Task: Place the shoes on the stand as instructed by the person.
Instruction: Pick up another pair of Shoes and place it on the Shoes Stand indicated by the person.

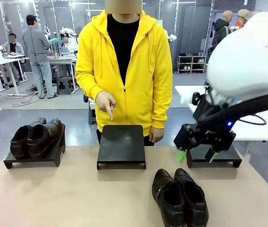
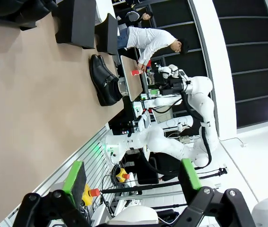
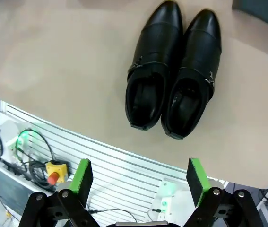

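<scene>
In the front view, we see the person point(image 1: 124, 71) in a yellow hoodie at the far side of the table point(image 1: 53, 198). 1 hand point(image 1: 105, 103) points a finger down at the bare middle stand point(image 1: 121, 146). A dark pair point(image 1: 34, 137) of shoes sits side by side on the left stand point(image 1: 34, 158). The buckled pair point(image 1: 180, 196) lies on the table near our edge, right of the middle, toes toward the person. The right gripper point(image 1: 196, 156) hangs in front of the right stand point(image 1: 219, 158), above the buckled pair and apart from it, with its 2 green pads spread and nothing between them.

In the left wrist view, the left gripper point(image 2: 132, 179) has its jaws wide apart and bare, off the table's edge. The picture is rolled sideways. The buckled pair point(image 2: 103, 80) lies on the table point(image 2: 30, 94), well away, with 2 stands point(image 2: 77, 21) beyond it.

In the right wrist view, the right gripper point(image 3: 140, 179) looks down with its jaws released, holding nothing. The buckled pair point(image 3: 174, 71) sits on the table point(image 3: 53, 61), the 2 shoes touching, heels toward the gripper. A red stop button point(image 3: 53, 172) sits below the table's edge.
</scene>
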`<action>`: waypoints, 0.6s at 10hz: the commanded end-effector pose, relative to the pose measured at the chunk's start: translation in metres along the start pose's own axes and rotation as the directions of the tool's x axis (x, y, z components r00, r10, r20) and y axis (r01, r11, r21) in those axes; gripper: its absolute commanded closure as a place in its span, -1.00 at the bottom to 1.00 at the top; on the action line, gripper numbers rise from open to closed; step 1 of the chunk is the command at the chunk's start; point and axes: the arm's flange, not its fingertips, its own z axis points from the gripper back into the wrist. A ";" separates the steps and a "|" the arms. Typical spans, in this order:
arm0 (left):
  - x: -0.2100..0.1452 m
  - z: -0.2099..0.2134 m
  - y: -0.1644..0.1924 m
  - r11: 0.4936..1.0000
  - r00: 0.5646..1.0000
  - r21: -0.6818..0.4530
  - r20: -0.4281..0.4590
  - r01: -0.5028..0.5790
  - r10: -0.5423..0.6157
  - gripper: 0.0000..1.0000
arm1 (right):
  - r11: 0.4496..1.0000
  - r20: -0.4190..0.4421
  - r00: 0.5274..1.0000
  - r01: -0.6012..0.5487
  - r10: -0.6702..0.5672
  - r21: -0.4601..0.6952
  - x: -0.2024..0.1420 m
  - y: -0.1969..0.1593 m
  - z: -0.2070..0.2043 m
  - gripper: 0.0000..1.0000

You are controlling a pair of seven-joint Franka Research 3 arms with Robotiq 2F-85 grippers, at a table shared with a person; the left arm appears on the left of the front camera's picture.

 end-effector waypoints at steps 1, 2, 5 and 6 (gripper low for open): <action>-0.002 0.000 -0.001 1.000 1.000 -0.008 -0.004 0.006 -0.006 -1.00 | 0.998 -0.027 0.999 0.021 -0.022 -0.066 0.006 0.007 -0.031 -1.00; -0.002 0.000 -0.001 1.000 1.000 -0.008 -0.004 0.006 -0.006 -1.00 | 0.997 -0.056 0.998 0.004 -0.008 -0.076 0.002 0.012 -0.047 -1.00; -0.002 0.000 -0.001 1.000 1.000 -0.008 -0.004 0.006 -0.006 -1.00 | 0.983 -0.045 0.999 -0.024 0.016 -0.183 0.001 0.016 -0.095 -1.00; -0.002 0.000 -0.001 1.000 1.000 -0.008 -0.004 0.006 -0.006 -1.00 | 0.983 -0.047 0.999 -0.019 0.011 -0.184 0.002 0.014 -0.107 -1.00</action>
